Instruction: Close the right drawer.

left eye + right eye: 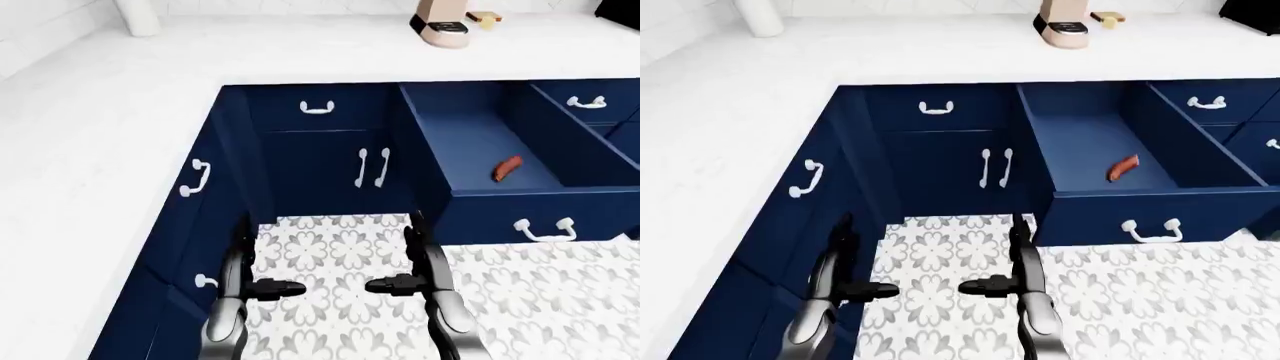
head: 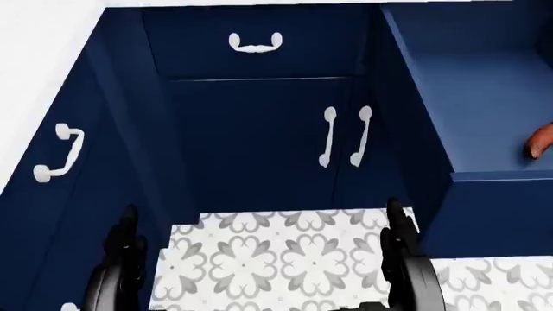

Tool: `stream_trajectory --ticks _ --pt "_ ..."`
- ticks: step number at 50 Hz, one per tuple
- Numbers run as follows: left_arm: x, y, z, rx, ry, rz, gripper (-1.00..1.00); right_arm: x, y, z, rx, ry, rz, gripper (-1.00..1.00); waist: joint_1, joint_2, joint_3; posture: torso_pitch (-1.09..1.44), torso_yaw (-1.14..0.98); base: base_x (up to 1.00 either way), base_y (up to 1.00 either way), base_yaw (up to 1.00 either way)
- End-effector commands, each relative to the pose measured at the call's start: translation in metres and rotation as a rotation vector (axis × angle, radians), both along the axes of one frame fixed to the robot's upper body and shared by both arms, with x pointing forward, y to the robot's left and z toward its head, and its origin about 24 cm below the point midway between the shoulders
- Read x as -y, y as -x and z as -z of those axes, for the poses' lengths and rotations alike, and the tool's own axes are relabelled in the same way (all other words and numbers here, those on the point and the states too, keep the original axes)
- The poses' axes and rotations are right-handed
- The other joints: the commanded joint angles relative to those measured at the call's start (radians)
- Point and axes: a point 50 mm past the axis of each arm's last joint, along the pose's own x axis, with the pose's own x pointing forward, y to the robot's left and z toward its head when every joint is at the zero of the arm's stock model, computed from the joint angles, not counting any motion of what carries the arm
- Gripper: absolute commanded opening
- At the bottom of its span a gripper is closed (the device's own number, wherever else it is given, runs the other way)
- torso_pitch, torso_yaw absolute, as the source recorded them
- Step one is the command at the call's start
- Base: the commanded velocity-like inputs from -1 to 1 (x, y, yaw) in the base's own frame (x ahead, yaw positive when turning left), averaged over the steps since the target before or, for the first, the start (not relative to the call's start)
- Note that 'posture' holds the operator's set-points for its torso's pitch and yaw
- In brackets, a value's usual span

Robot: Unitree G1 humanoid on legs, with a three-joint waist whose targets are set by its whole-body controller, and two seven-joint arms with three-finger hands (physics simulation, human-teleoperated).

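White counter (image 1: 120, 135) above navy cabinets, right drawer (image 1: 1140, 199) open; both hands, left hand (image 1: 262, 288) and right hand (image 1: 398, 284), apparently empty, fingers loosely spread.

A white counter (image 1: 120, 112) wraps an L-shaped corner above navy cabinets (image 1: 320, 169) with white handles (image 1: 317, 108). The floor (image 1: 540, 300) is pale tile with a grey floral pattern. A beige appliance (image 1: 441, 22) stands on the counter at the top.
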Motion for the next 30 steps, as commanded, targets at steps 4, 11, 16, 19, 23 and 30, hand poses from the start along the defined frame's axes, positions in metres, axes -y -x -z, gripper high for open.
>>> stream_trajectory --ticks 4,11,16,19,23,30 --pt "0.002 -0.009 -0.033 0.174 -0.004 0.014 1.00 0.001 -0.008 -0.031 0.158 0.001 0.001 1.00 0.007 -0.001 -0.052 0.00 0.00 0.00 0.00 0.00" --pt "0.003 -0.009 -0.033 0.172 -0.010 0.017 1.00 0.000 -0.008 -0.030 0.151 -0.007 -0.003 1.00 0.008 -0.007 -0.075 0.00 0.00 0.00 0.00 0.00" --pt "0.003 -0.010 -0.031 0.167 -0.013 0.019 1.00 0.000 -0.010 -0.029 0.145 -0.009 -0.004 1.00 0.008 -0.005 -0.081 0.00 0.00 0.00 0.00 0.00" --pt "0.002 -0.018 -0.028 0.157 -0.010 0.019 1.00 0.001 -0.021 -0.025 0.129 -0.027 -0.018 1.00 0.007 -0.004 -0.084 0.00 0.00 0.00 0.00 0.00" --pt "-0.007 -0.033 -0.037 0.136 -0.027 0.004 1.00 0.001 -0.034 -0.034 0.112 -0.045 -0.024 1.00 0.007 -0.004 -0.094 0.00 0.00 0.00 0.00 0.00" --pt "-0.001 -0.052 -0.082 0.150 -0.069 0.038 1.00 0.011 -0.064 -0.055 0.094 -0.004 -0.011 1.00 0.005 -0.002 -0.095 0.00 0.00 0.00 0.00 0.00"
